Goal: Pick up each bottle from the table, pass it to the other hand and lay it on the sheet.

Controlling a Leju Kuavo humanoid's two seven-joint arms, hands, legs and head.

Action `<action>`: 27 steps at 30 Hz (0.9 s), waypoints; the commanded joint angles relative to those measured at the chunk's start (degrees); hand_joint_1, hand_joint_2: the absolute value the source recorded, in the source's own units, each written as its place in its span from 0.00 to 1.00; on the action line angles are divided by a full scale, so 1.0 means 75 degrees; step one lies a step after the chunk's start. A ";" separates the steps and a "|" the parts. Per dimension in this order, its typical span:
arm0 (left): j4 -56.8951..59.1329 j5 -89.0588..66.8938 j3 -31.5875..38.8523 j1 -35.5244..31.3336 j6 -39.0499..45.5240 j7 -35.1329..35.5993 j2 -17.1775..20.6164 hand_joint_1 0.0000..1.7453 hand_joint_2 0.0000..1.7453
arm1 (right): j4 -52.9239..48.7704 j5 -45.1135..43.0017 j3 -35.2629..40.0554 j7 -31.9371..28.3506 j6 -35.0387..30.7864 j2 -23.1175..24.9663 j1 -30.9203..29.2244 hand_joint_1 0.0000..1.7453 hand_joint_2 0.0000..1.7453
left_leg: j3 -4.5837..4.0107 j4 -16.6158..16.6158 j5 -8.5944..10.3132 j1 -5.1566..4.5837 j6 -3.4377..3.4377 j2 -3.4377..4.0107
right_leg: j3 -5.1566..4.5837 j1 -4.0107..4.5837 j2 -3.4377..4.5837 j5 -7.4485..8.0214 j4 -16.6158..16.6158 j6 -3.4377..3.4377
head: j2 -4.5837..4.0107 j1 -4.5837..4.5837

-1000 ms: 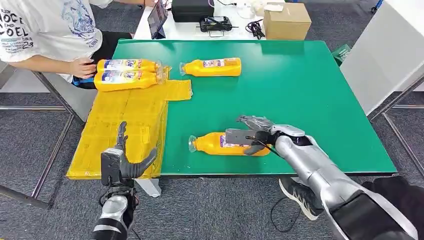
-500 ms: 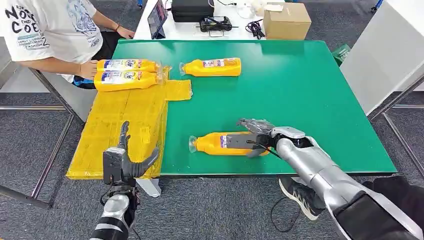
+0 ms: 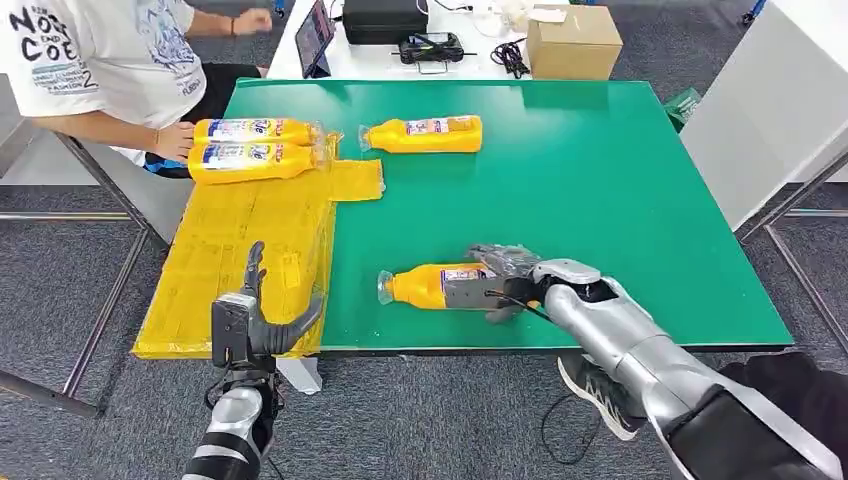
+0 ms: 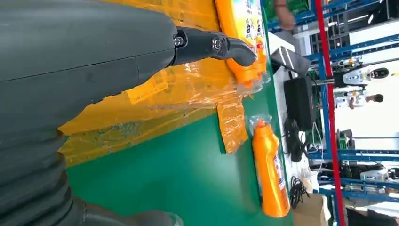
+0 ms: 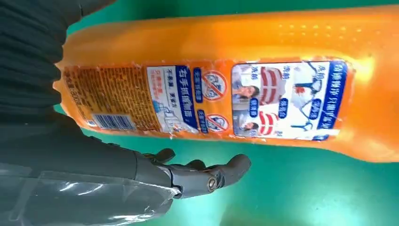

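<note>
Plastic, orange and glossy, the near bottle (image 3: 432,286) lies on its side on the green tabletop (image 3: 600,170), and my right hand (image 3: 498,284) sits over its labelled body, fingers along its far side and thumb (image 5: 207,176) low at the side; whether the grip is closed I cannot tell. I judge it stiff but slick, probably full and fairly heavy, so the flat labelled middle is the place to hold, not the narrow neck pointing away from my palm. My left hand (image 3: 252,325) waits empty, fingers apart, by the crinkled yellow plastic sheet (image 3: 250,240). Far beyond it two orange bottles (image 3: 255,146) already lie on that sheet, beside a seated person's hand (image 3: 172,140). Another orange bottle (image 3: 424,134) lies on the tabletop well ahead. Nothing blocks the handover between my hands.
</note>
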 commanded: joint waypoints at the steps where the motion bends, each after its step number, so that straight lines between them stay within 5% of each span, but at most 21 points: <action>1: 0.0512 0.0025 -0.0137 -0.0322 -0.0037 0.0062 0.0067 0.00 1.00 | 0.0379 0.0112 0.0785 0.0089 -0.0102 0.0110 -0.0247 0.00 1.00 | 0.0017 -0.0004 -0.0005 0.0000 -0.0005 0.0003 | 0.0015 0.0001 0.0002 -0.0005 -0.0003 -0.0008 | 0.0000 -0.0003; 19: 0.0614 0.0065 -0.0185 -0.0332 -0.0029 0.0156 0.0042 0.00 1.00 | 0.1227 0.0543 0.1146 0.0257 -0.0390 0.0517 -0.0009 0.02 1.00 | 0.0041 -0.0010 -0.0011 0.0003 -0.0009 0.0004 | 0.0039 0.0005 0.0001 -0.0011 -0.0009 -0.0015 | 0.0000 0.0000; 20: 0.0609 0.0066 -0.0179 -0.0325 -0.0027 0.0157 0.0049 0.00 1.00 | 0.1230 0.0552 0.1143 0.0258 -0.0401 0.0518 -0.0016 0.14 1.00 | 0.0057 -0.0007 -0.0020 0.0008 -0.0014 0.0010 | 0.0055 0.0010 0.0006 -0.0018 -0.0008 -0.0023 | 0.0000 -0.0003; 21: 0.0605 0.0068 -0.0176 -0.0320 -0.0022 0.0158 0.0047 0.00 1.00 | 0.1227 0.0558 0.1129 0.0258 -0.0422 0.0513 -0.0017 0.83 1.00 | 0.0029 -0.0008 -0.0007 0.0003 -0.0007 0.0001 | 0.0029 0.0004 -0.0001 -0.0008 -0.0008 -0.0012 | 0.0000 0.0000; 27: 0.0556 0.0082 -0.0150 -0.0277 -0.0039 0.0157 0.0054 0.00 1.00 | 0.1074 0.0562 0.0978 0.0256 -0.0581 0.0425 -0.0005 0.99 1.00 | 0.0048 -0.0009 -0.0012 0.0006 -0.0012 0.0006 | 0.0047 0.0007 0.0001 -0.0012 -0.0009 -0.0020 | 0.0000 0.0000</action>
